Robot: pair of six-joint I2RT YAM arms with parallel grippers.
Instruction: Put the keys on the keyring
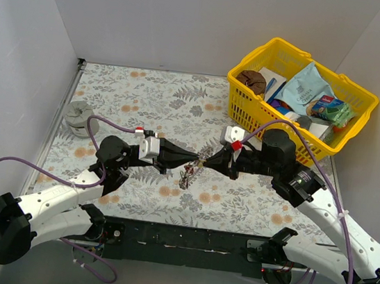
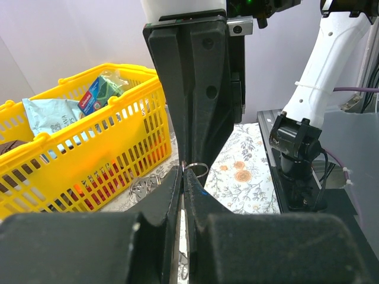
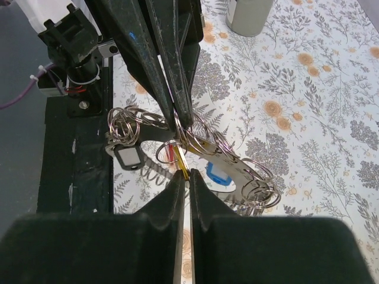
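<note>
My two grippers meet tip to tip over the middle of the table. My left gripper [image 1: 193,158] [image 2: 183,171] is shut on the thin silver wire of the keyring [image 2: 199,167], holding it in the air; the ring also shows in the right wrist view [image 3: 169,152]. My right gripper [image 1: 206,164] [image 3: 185,176] is shut at the yellow key [image 3: 181,162], its end at the ring. A red key [image 3: 171,155] shows beside it. The blue key's head [image 3: 218,176] lies below. A bunch of rings [image 1: 187,177] hangs under the tips.
Several silver rings on a flat metal strip [image 3: 237,168] and a black tag [image 3: 125,158] hang from the bundle. A yellow basket [image 1: 249,115] [image 2: 71,160] of packets stands at the back right. A grey round cylinder [image 1: 78,115] [image 3: 249,15] stands at the left.
</note>
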